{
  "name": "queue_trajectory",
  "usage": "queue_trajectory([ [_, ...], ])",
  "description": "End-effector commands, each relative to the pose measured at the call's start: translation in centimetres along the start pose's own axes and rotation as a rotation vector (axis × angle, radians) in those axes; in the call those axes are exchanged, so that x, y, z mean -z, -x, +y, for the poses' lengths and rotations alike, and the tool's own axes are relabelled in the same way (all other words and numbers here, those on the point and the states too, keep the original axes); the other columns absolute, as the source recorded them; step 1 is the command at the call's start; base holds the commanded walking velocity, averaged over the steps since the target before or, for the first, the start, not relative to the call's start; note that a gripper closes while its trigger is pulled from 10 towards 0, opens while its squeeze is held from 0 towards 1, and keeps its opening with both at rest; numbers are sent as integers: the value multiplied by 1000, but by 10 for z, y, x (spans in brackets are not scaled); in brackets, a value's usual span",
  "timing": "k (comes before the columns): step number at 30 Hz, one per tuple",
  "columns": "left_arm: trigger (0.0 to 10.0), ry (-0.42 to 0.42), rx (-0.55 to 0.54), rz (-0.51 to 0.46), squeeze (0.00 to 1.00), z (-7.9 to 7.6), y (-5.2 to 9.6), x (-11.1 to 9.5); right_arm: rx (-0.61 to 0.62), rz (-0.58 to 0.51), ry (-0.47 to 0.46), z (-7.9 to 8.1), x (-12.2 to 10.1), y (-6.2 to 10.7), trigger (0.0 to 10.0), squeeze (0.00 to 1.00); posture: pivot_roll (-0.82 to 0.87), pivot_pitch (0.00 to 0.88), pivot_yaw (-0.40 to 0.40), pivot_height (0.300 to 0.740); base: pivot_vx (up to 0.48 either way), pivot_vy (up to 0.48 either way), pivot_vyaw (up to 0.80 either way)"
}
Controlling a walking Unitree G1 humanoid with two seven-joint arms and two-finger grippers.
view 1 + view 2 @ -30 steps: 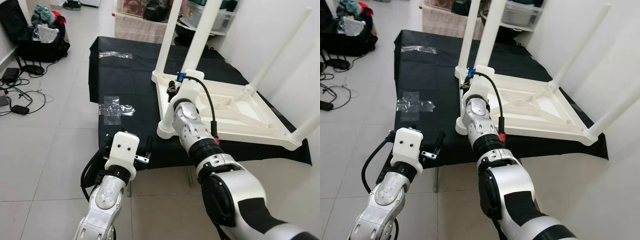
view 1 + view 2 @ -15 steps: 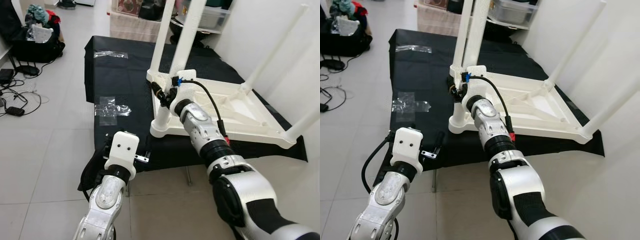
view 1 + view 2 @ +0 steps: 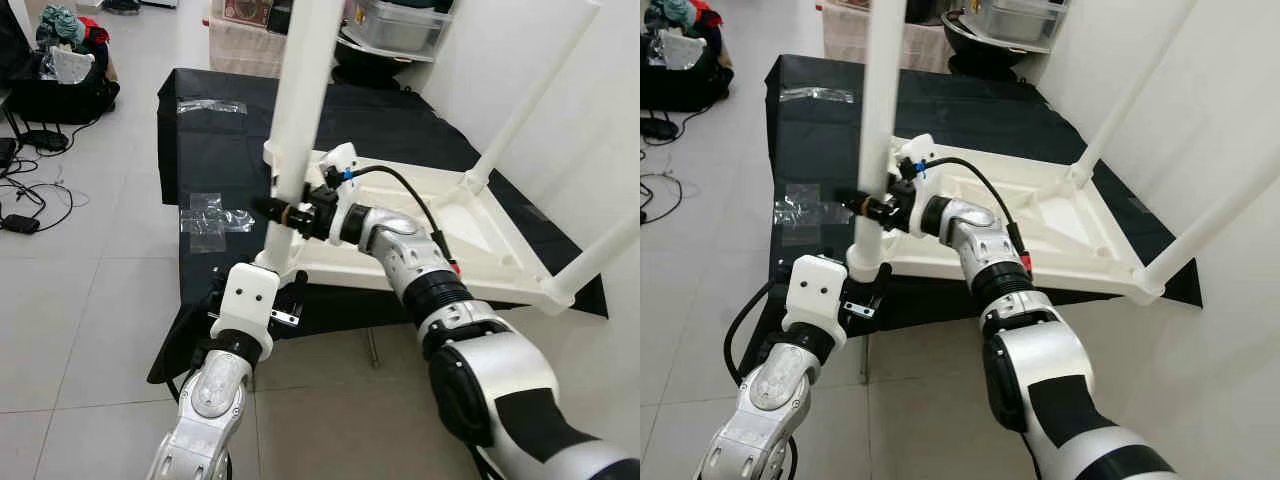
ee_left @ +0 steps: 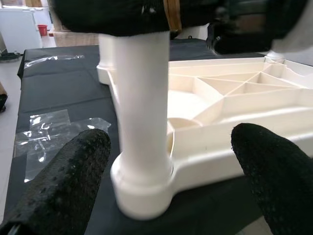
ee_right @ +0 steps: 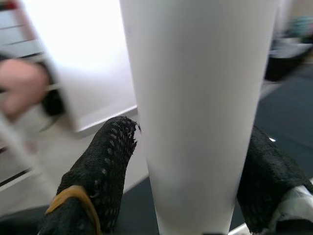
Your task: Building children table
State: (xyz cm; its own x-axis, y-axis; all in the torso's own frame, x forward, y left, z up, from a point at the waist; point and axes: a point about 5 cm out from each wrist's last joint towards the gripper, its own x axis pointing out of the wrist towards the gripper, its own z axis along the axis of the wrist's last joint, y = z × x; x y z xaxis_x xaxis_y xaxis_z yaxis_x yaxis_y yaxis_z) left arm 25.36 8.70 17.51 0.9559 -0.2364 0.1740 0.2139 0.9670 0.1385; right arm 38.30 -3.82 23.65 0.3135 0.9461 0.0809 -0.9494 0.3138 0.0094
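closing our right tool (image 3: 283, 210) on the near leg (image 3: 296, 120) of the upturned children's table (image 3: 420, 225) it lately only neared, we judge tightening underway; left tool (image 4: 171, 161) gapes empty.

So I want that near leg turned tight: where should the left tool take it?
Low on the near leg, just above its socket in the upturned table, coming level from the robot's side. The shaft is round and upright; the right tool already straddles it higher.

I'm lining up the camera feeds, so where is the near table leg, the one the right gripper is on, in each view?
Left eye: near table leg, upper centre.
Right eye: upper left.
Left wrist: centre left, between open fingers.
Right wrist: centre, fingers either side.
Shared landmark: right gripper on it.
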Motion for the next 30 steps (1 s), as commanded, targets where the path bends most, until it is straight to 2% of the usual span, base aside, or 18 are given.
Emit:
queue_trajectory([
  [1, 10000, 1, 7, 7, 0, -4, 1, 0, -98, 7, 14, 9, -4, -9, 10000, 0, 120, 92, -237, 740, 0, 0, 0],
  [3, 10000, 2, 7, 7, 0, -4, 2, 1, -79, 17, 14, 9, -3, -12, 10000, 0, 119, 94, -236, 740, 0, 0, 0],
  [4, 10000, 4, 6, 7, 0, -5, 2, 1, 4, 21, 41, 7, -3, -16, 0, 0, 118, 96, -240, 740, 0, 0, 0],
  [6, 10000, 4, 6, 7, 0, -5, 2, 1, 4, 21, 41, 7, -3, -16, 0, 0, 118, 96, -240, 740, 0, 0, 0],
  [7, 10000, 5, 4, 7, 0, -4, 2, 1, 246, 19, 83, -3, -7, -21, 0, 0, 117, 96, -240, 740, 0, 0, 0],
  [8, 10000, 6, 2, 7, 0, -4, 2, 1, 315, 12, 93, -7, -9, -21, 0, 0, 117, 96, -240, 740, 0, 0, 0],
  [9, 10000, 6, 2, 7, 0, -4, 2, 1, 315, 12, 93, -7, -9, -21, 0, 0, 117, 96, -240, 740, 0, 0, 0],
  [11, 10000, 5, 1, 7, 0, -4, 2, 1, 422, 8, 95, -12, -11, -19, 0, 0, 117, 95, -241, 740, 0, 0, 0],
  [12, 10000, 4, 1, 7, 0, -4, 2, 1, 513, 8, 96, -17, -12, -16, 0, 0, 114, 95, -239, 740, 0, 0, 0],
  [13, 10000, 4, 1, 7, 0, -4, 2, 1, 513, 8, 96, -17, -12, -16, 0, 0, 114, 95, -239, 740, 0, 0, 0],
  [15, 10000, 5, 4, 7, 0, -5, 1, 1, 702, -5, 95, -26, -16, -10, 0, 0, 109, 92, -237, 740, 0, 0, 0],
  [16, 10000, 5, 4, 7, 0, -5, 1, 1, 702, -5, 95, -26, -16, -10, 0, 0, 109, 92, -237, 740, 0, 0, 0],
  [17, 10000, 6, 6, 6, 0, -6, 0, 1, 888, -24, 88, -33, -18, -2, 0, 0, 107, 91, -236, 740, 0, 0, 0],
  [18, 10000, 6, 7, 6, 0, -6, 0, 1, 964, -32, 80, -36, -19, 1, 0, 0, 107, 91, -236, 740, 0, 0, 0],
  [23, 10000, 7, 5, 4, 0, -5, -1, 1, 1082, -50, 21, -38, -18, 4, 0, 0, 108, 90, -238, 740, 0, 0, 0],
  [25, 10000, 4, 4, 3, 0, -5, -1, 1, 1285, -99, -74, -36, -14, 6, 0, 0, 115, 88, -239, 740, 0, 0, 0],
  [30, 10000, -3, 1, 3, 0, -4, -1, 1, 1338, -134, -138, -28, -12, -4, 0, 0, 118, 85, -236, 740, 0, 0, 0],
])
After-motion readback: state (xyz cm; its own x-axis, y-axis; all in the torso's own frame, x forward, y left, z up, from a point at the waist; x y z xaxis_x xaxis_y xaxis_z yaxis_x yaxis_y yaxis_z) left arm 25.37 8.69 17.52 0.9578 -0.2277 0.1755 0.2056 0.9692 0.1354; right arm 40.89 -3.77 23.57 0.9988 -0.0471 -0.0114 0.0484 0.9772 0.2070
